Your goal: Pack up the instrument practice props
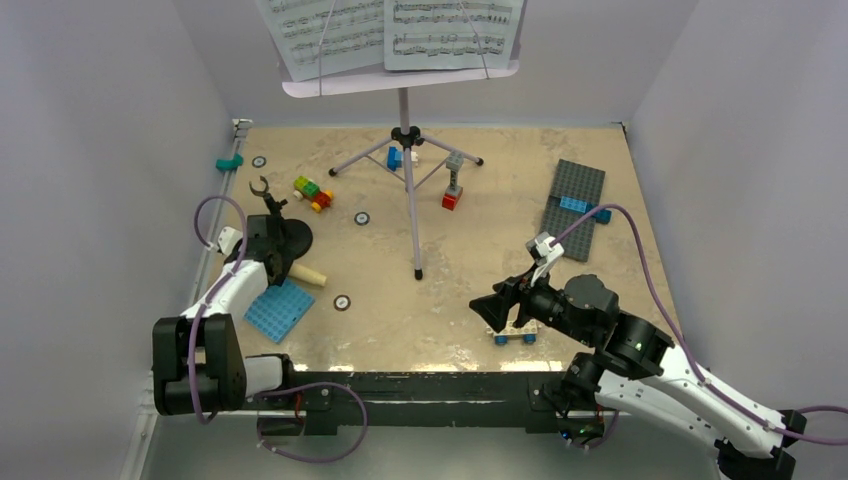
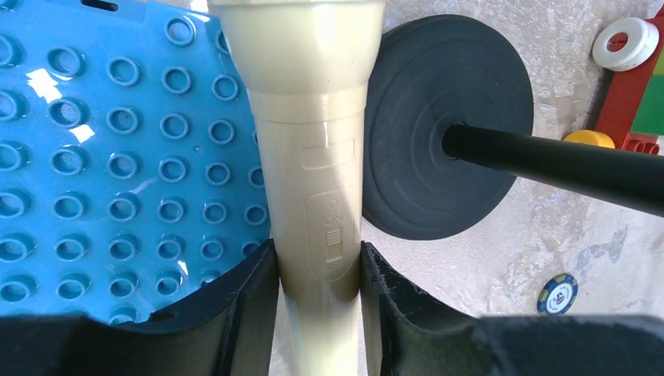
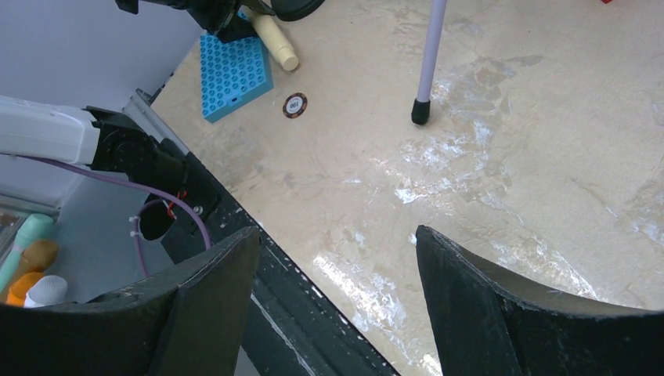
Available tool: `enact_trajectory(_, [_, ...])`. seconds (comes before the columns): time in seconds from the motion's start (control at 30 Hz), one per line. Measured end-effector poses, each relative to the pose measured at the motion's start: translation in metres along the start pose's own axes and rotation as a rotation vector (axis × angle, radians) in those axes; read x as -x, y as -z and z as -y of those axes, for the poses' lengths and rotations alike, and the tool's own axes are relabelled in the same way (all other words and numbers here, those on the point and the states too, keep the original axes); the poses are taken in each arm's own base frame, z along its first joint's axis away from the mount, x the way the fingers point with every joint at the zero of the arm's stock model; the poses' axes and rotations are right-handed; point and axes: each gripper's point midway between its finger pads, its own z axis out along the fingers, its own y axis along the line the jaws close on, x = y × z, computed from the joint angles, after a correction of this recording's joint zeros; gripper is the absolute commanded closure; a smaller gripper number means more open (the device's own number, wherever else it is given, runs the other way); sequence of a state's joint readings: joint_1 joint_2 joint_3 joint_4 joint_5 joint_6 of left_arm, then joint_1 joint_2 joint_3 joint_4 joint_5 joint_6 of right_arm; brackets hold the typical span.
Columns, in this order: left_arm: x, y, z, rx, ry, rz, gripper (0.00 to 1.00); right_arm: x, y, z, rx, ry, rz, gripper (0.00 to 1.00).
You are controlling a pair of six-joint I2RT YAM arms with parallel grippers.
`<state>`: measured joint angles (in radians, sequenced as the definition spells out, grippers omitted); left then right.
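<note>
Right jaws stand wide, holding nothing, over the near surface point(image 3: 548, 141), well right of the mic stand point(image 2: 438, 125). Left jaws are narrow, clamped on the microphone point(image 2: 313, 157) by its handle, just beside the mic stand's base; it may be resting on the blue baseplate point(image 2: 117, 157). Beyond the mic stand, the music stand point(image 1: 400, 84) is upright, with pages point(image 1: 455, 30) on it.

Open tabletop point(image 1: 440, 310) centre-front (tripod leg point(image 1: 412, 220) beyond)
</note>
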<state>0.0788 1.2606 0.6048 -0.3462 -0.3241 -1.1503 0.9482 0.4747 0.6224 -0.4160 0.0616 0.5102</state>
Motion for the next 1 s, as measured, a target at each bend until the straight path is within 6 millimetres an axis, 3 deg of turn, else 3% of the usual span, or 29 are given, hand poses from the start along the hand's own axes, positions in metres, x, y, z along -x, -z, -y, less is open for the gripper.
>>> enact_trajectory(0.23, [0.0,0.0,0.002,-0.009,-0.014,-0.003,0.28,-0.001,0.0,0.001,-0.002,0.003,-0.003,0.23])
enact_trajectory(0.57, [0.002,0.008,0.006,-0.04,-0.007,-0.004,0.19,-0.005,0.0,0.003,-0.007,0.004,-0.012,0.23])
enact_trajectory(0.7, [0.009,0.026,0.017,-0.115,0.012,0.002,0.1,-0.005,0.0,0.003,-0.008,0.007,-0.012,0.23])
enact_trajectory(0.87, [0.019,0.061,0.042,-0.263,0.008,0.013,0.08,-0.006,-0.002,0.005,-0.018,0.021,-0.017,0.23])
enact_trajectory(0.93, [0.015,0.077,0.053,-0.325,-0.029,0.019,0.02,-0.006,-0.003,0.009,-0.034,0.036,-0.02,0.23])
enact_trajectory(1.0, [-0.001,0.095,0.065,-0.402,-0.103,0.009,0.0,-0.006,-0.004,0.014,-0.059,0.058,-0.022,0.22])
